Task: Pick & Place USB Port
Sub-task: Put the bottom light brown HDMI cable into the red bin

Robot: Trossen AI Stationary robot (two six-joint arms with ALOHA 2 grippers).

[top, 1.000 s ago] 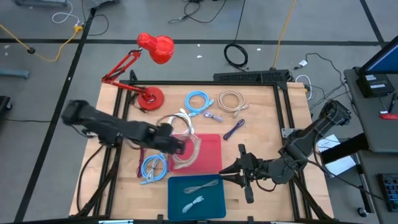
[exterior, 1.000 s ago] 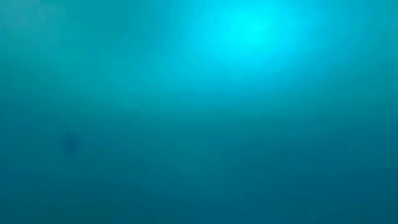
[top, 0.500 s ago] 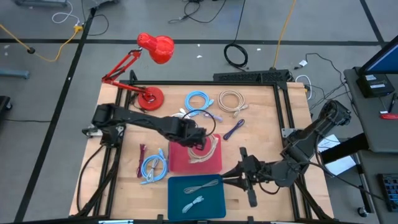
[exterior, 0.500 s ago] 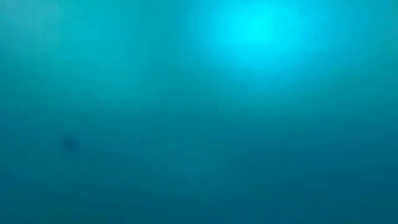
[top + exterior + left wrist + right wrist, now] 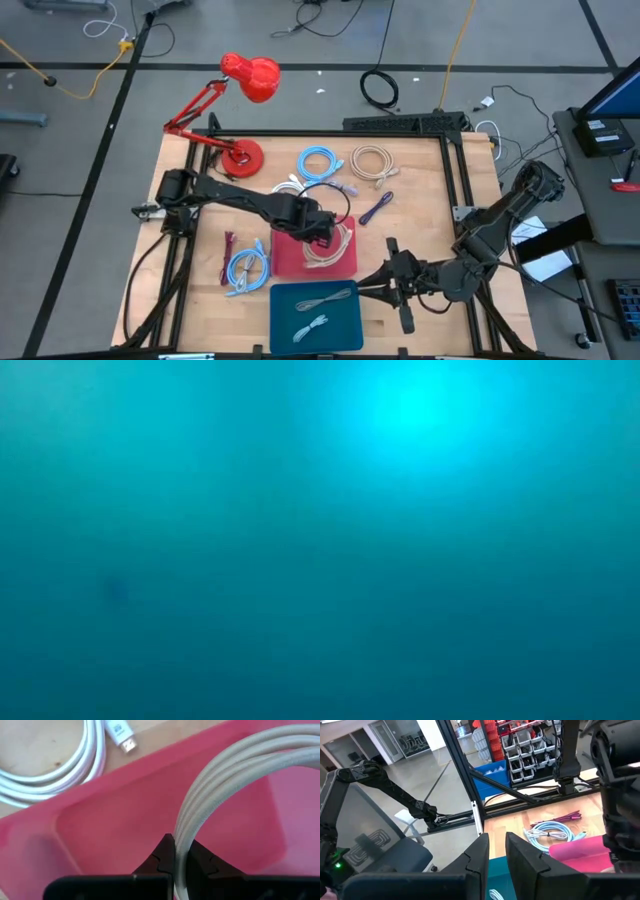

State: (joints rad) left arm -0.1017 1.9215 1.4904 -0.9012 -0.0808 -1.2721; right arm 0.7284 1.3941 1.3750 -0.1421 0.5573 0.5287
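My left gripper is over the red tray, shut on a coiled beige braided cable. In the left wrist view the gripper has the cable looping out over the tray's floor. My right gripper waits at the table's near right, beside the blue tray. In the right wrist view its fingers stand a little apart with nothing between them. The low view shows only a blue blur. My left gripper pinches the beige cable's coil between its two fingers, several strands together. The fingers come from above, slanting from the table's left. The coil reaches out past the fingertips over the red tray; I cannot tell whether its far end rests on the tray floor.
A white cable lies just beyond the red tray, also seen as a white cable in the left wrist view. Loose on the table are a blue coil, a beige coil, a purple cable and another blue coil. A red lamp stands at the far left. Light cables lie in the blue tray.
My left gripper has carried the beige cable from the table's left toward the right, to a place over the red tray, moving fast at first and then only slightly. The coil now lies over the tray's right half. My right arm has shifted slightly toward the near edge.
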